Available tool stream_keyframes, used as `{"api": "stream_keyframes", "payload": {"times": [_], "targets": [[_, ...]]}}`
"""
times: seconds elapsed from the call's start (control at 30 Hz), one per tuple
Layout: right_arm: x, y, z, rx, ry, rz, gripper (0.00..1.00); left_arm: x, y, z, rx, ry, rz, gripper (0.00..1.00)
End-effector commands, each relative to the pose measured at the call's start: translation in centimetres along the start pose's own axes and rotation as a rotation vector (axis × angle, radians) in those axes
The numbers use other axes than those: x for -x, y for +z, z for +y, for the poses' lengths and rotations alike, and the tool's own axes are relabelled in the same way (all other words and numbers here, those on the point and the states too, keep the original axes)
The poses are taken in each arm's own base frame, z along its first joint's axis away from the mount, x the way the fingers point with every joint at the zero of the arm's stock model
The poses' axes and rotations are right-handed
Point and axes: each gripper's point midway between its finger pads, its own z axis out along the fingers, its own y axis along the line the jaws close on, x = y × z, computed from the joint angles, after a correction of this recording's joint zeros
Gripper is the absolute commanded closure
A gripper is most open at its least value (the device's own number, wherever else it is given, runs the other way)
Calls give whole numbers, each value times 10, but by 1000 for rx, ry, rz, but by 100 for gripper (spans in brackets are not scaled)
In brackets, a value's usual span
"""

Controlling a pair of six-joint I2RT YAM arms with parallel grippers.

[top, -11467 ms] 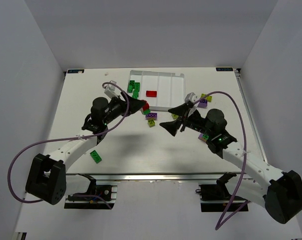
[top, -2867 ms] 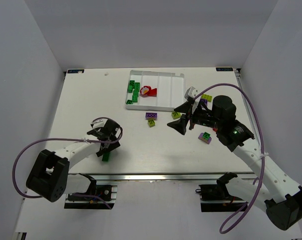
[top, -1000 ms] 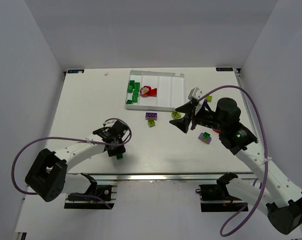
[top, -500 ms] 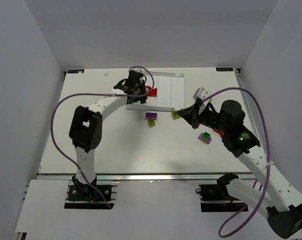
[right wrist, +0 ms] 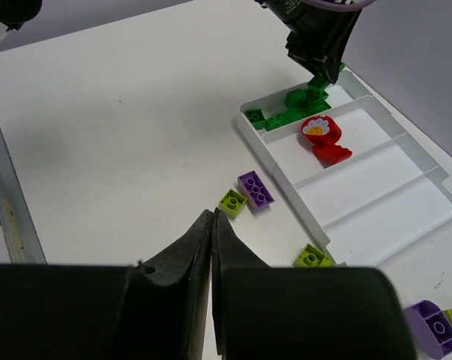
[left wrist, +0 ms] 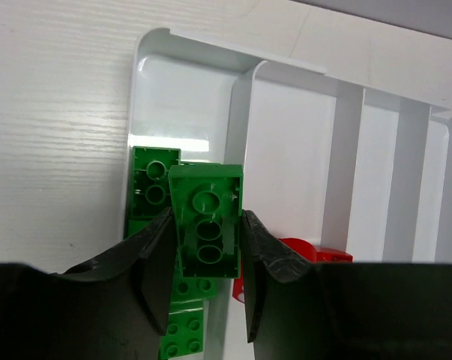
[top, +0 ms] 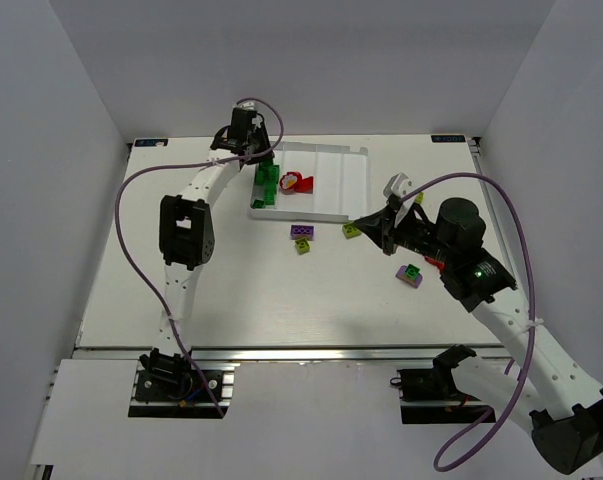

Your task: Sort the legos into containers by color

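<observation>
— What colours am I getting on my left wrist feed?

— I read one green brick (left wrist: 208,217) over other green bricks (left wrist: 152,180), all on a plain white tray (left wrist: 285,172).

— And my right wrist feed?

— I see a red piece (right wrist: 321,139) bearing a white flower with a yellow centre. On my white table (right wrist: 121,112) lie a purple brick (right wrist: 255,189) and a yellow-green brick (right wrist: 232,201).

Bright, even light from overhead, white table (top: 181,260) almost washed out. Shadows soft and faint. Small glare patches on the glossy tray (left wrist: 139,97) in the left wrist view. Wrist views sharp mid-frame, dark and soft along the bottom.
</observation>
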Motion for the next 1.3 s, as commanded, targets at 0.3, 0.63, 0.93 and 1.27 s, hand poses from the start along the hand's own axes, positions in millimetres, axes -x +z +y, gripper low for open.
{"api": "stream_keyframes", "payload": {"times": [0.3, 0.63, 0.93, 1.27], "targets": [[-2, 7, -13, -41, -25, -8, 81, 8, -10, -6, -53, 66, 20, 36], [-14, 2, -41, -109, -81, 45, 17, 64, -105, -10, 9, 87, -138, 9], [-60, -12, -102, -232, -14, 292, 26, 27, -243, -27, -238, -54, -303, 2], [-152, 1, -140, -304, 142, 621, 34, -29, -274, -41, -440, 1, -255, 2]]}}
